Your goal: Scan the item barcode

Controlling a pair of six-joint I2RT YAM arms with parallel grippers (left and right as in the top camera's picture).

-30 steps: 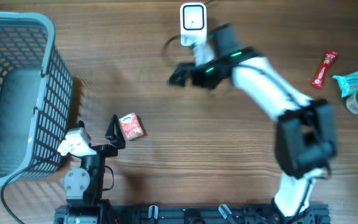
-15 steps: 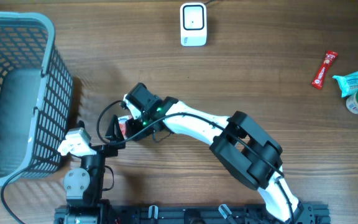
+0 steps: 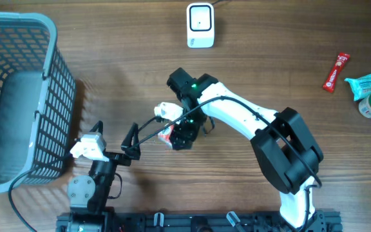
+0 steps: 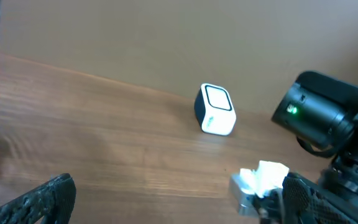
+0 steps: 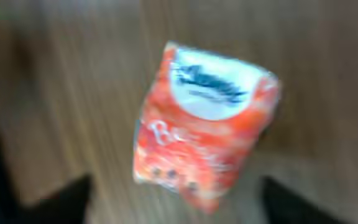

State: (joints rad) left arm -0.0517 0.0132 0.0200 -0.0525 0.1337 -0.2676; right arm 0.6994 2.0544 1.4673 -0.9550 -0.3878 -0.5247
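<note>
Two grippers in view, both apart. Your right gripper [image 3: 176,135] hangs over the packet [image 3: 167,133]. In the wrist view its fingers [image 5: 61,199] spread wide on either side, with nothing clamped as far as the blur lets you tell. Your left gripper [image 3: 131,138] is spread and empty, near the packet at its 9 o'clock.

The packet lies on the table [image 3: 108,64] just left of centre, red with a white patch on its face. The scanner [image 3: 199,24] sits at the table's 12 o'clock, about 1 o'clock from the packet and well apart.

Step in hand, my read: get a grip on the packet for the carry to the scanner.

- **Square up:** the packet sits skewed in the wrist view, so turn the wrist until the fingers line up with its sides, packet centred between them.
- **Grip point:** close on the edges, not across the printed face, so no code gets covered.
- **Barcode:** none visible from here. It is likely on a hidden side, so expect to rotate the packet at the scanner window.
- **Clearance:** lift straight up first, since the left gripper is close.
- **Pace:** slow down. The wrist view is smeared, and a soft packet can slip or crush.
</note>
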